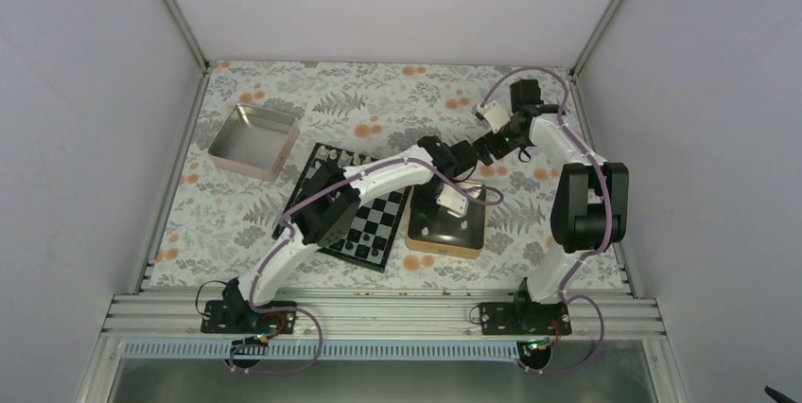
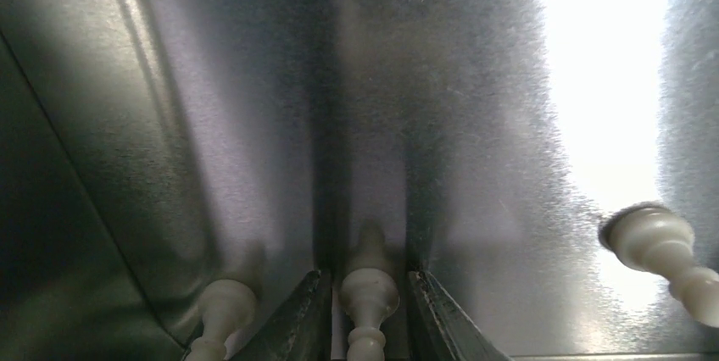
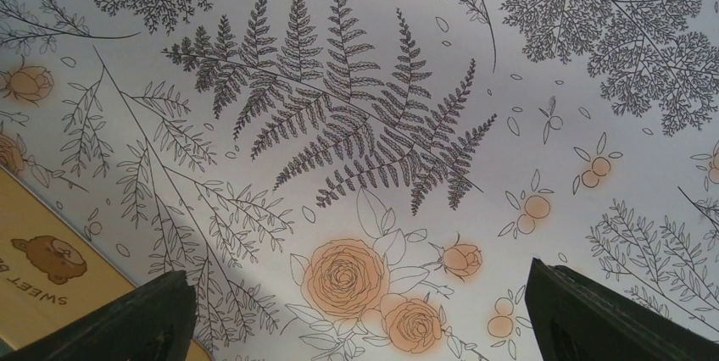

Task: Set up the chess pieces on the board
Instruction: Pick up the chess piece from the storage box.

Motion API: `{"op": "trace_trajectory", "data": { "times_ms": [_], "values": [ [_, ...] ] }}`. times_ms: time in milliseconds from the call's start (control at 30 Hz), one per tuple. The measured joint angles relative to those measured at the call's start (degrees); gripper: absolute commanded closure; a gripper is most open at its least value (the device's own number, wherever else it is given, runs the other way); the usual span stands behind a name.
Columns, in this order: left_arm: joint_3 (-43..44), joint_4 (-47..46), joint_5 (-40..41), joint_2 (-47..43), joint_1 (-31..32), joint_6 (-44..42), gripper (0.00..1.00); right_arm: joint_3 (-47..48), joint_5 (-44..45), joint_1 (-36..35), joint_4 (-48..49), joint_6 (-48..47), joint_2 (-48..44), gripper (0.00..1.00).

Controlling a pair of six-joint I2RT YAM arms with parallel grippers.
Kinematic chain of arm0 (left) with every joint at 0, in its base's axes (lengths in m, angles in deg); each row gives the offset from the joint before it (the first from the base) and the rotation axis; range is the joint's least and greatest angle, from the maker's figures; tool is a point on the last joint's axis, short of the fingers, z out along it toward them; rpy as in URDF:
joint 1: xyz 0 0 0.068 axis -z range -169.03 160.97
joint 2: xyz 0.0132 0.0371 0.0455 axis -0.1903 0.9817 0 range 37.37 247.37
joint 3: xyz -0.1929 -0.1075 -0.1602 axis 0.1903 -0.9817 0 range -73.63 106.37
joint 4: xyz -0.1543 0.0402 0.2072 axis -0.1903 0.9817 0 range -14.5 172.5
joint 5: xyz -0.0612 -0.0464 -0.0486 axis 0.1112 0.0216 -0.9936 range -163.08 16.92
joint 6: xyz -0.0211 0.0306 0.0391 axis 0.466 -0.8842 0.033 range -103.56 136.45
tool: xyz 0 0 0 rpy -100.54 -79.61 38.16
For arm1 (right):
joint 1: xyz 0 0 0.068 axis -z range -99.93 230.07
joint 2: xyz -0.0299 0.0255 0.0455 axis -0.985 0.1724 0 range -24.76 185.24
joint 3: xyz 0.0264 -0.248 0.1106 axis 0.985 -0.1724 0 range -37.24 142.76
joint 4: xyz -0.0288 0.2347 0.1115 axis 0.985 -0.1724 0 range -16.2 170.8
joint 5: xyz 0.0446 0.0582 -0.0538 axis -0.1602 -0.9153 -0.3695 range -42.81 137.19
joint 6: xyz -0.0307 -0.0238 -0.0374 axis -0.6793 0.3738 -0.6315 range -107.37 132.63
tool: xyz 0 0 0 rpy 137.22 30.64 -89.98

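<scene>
The board [image 1: 371, 223] lies left of the bench's centre, partly under the left arm [image 1: 378, 174]. Just right of it, nearer the front edge, the left gripper [image 2: 366, 276] is down inside the gold tin [image 1: 444, 250]. Its jaws stand narrowly either side of one cream chess piece [image 2: 369, 297]; whether they grip it I cannot tell. The right gripper [image 3: 358, 269] hangs wide open and empty over the floral cloth [image 3: 356, 81], toward the far right corner.

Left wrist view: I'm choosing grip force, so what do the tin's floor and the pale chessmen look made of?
Tin floor: metal, brushed satin finish; fine grain lines and bright glare show. Chess pieces: probably moulded plastic, smooth cream with soft sheen; painted wood cannot be excluded.
</scene>
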Motion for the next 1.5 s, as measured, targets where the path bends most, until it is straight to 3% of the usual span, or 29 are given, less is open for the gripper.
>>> {"op": "trace_trajectory", "data": {
  "times_ms": [200,533,967,1500],
  "values": [
    [-0.07,0.33,1.25,0.15,0.02,-0.17,0.78,0.00,-0.13,0.00,-0.13,-0.44,0.00,0.00],
    [-0.02,0.55,1.33,0.15,0.11,-0.48,0.90,0.00,-0.22,-0.07,-0.39,-0.63,0.00,0.00],
    [2.75,1.99,1.22,-0.15,0.22,-0.55,0.96,0.00,-0.22,-0.42,-0.42,-0.66,0.00,0.00],
    [0.55,2.91,2.05,-11.52,-2.58,-0.28,0.97,-0.09,-0.20,-0.42,-0.59,-0.66,0.33,0.00]
  ]
}}
